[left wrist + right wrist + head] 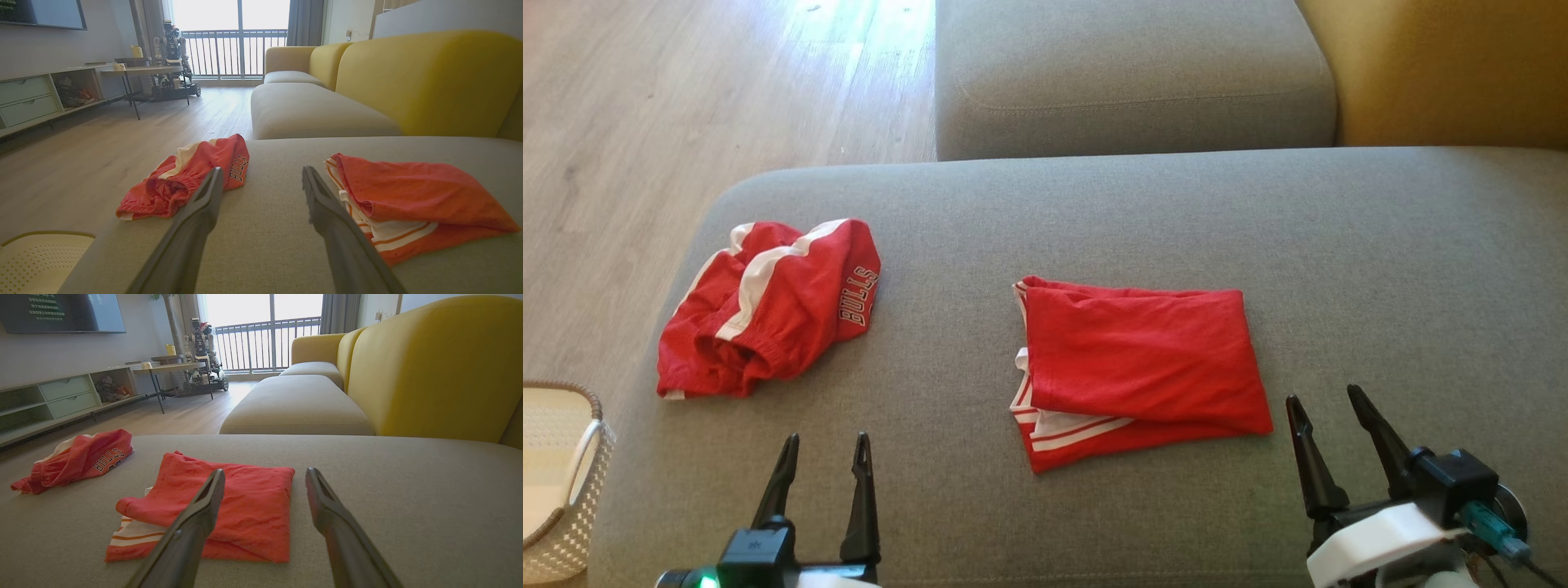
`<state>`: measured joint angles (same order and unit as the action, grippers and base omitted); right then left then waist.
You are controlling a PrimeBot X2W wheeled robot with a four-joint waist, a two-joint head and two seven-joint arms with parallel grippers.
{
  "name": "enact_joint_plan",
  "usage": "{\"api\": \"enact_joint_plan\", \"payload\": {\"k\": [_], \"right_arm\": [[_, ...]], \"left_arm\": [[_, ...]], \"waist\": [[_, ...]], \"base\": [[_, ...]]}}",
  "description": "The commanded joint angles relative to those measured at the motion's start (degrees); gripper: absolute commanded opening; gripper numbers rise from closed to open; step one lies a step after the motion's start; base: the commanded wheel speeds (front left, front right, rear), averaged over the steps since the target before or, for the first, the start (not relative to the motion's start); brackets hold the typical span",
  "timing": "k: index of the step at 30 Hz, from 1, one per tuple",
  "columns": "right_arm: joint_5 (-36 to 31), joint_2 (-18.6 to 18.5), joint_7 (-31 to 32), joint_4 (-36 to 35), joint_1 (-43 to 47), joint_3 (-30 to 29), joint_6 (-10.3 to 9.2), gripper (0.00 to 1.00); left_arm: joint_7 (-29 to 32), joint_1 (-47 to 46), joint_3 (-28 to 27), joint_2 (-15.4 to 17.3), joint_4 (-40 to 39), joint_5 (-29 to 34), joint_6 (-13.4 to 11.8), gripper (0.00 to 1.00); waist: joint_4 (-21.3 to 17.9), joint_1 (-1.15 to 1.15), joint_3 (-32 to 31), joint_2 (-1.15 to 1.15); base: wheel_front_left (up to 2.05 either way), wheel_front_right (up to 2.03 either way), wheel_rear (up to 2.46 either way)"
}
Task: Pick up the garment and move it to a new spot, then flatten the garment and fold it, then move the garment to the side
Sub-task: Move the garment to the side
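Sofa (pixel 1094 212) holds the folded garment (pixel 1143 359) mid-frame; I judge only moving aside remains. Left end effector (pixel 827 438), right end effector (pixel 1323 394): wide, empty.

A grey sofa seat (pixel 1143 212) is stretching across the head view. A second grey cushion (pixel 1127 73) is sitting just beyond it, and a yellow backrest (pixel 1445 65) is rising at the far right. A pale perforated basket (pixel 572 523) is standing on the wood floor (pixel 686 98) beside the seat's near left corner.

In the left wrist view a dark TV (pixel 41 12) is hanging on the wall above a low cabinet (pixel 28 102) with two drawers. A thin-legged table (pixel 139 70) is standing near it, carrying a small cup (pixel 119 66). Another robot (pixel 173 45) is standing by the bright window, in front of a balcony railing (pixel 237 53). A grey curtain (pixel 304 22) is hanging to the window's right.
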<state>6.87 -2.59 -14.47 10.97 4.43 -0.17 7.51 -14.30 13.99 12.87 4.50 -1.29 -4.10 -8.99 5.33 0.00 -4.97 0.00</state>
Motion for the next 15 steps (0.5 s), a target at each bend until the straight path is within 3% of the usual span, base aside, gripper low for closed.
{"api": "enact_joint_plan", "payload": {"k": [1, 15], "right_arm": [[-0.4, -0.3, -0.5, -1.9, -1.7, 1.4, -0.02, 1.00], [0.1, -0.3, -0.5, -1.9, -1.4, 1.7, -0.02, 1.00]], "left_arm": [[-0.7, -2.2, -2.2, -0.7, -1.6, 0.4, 0.3, 1.00], [-0.7, -2.1, -2.6, -1.1, -1.8, 0.8, 0.8, 1.00]], "waist": [[0.0, 0.00, 0.0, 0.00], [0.3, 0.00, 0.6, 0.00]], "base": [[0.00, 0.00, 0.00], [0.00, 0.00, 0.00]]}}
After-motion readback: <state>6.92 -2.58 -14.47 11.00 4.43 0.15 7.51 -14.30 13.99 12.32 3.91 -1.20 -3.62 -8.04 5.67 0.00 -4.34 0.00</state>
